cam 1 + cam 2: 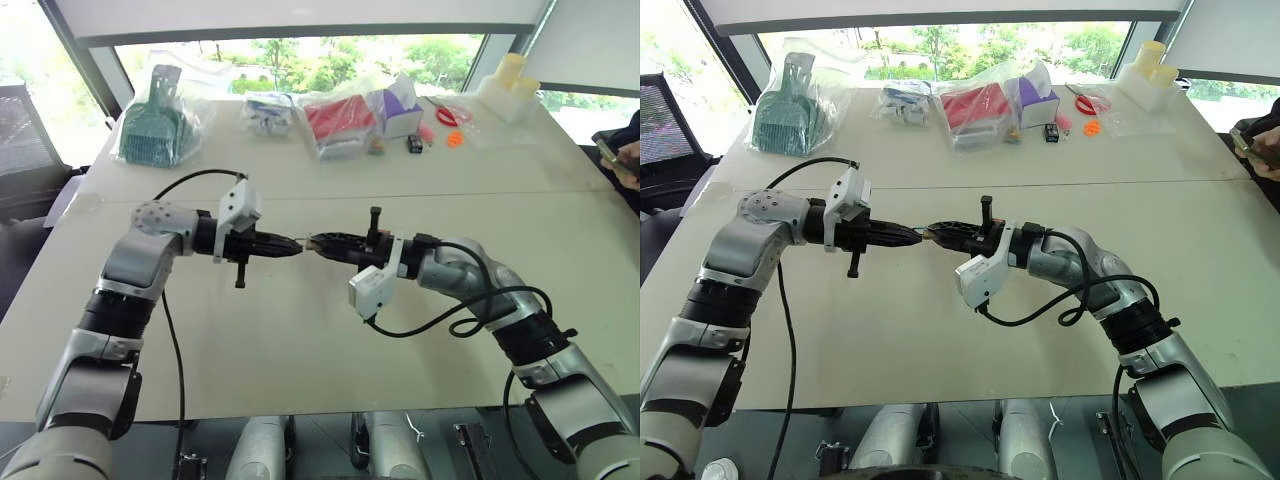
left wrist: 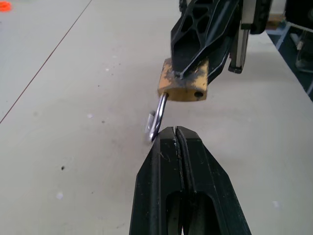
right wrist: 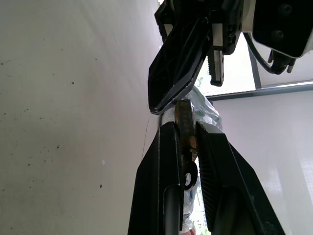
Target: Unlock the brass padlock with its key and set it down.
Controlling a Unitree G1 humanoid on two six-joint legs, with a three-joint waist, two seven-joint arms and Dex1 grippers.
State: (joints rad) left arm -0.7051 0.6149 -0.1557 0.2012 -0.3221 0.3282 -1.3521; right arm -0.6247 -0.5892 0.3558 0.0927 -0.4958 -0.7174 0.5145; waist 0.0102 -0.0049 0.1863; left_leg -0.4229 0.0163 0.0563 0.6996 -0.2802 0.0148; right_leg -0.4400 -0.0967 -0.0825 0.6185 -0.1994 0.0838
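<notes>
The brass padlock [image 2: 183, 87] hangs in mid-air over the table, and my right gripper [image 3: 185, 128] is shut on its body. Its silvery shackle [image 2: 156, 117] points away from the body toward my left gripper [image 2: 176, 131]. The left gripper is shut, and its tip lies right beside the shackle. It pinches nothing. In the head views the left gripper [image 1: 296, 246] and the right gripper [image 1: 313, 242] meet tip to tip above the middle of the table [image 1: 300, 370]. I cannot make out the key.
Along the table's far side lie a bagged green item [image 1: 155, 120], a bagged red item [image 1: 340, 118], a purple-and-white box [image 1: 400, 105], small orange trinkets [image 1: 455, 138] and white containers [image 1: 510, 85]. A person's hand [image 1: 622, 158] holds a phone at the right edge.
</notes>
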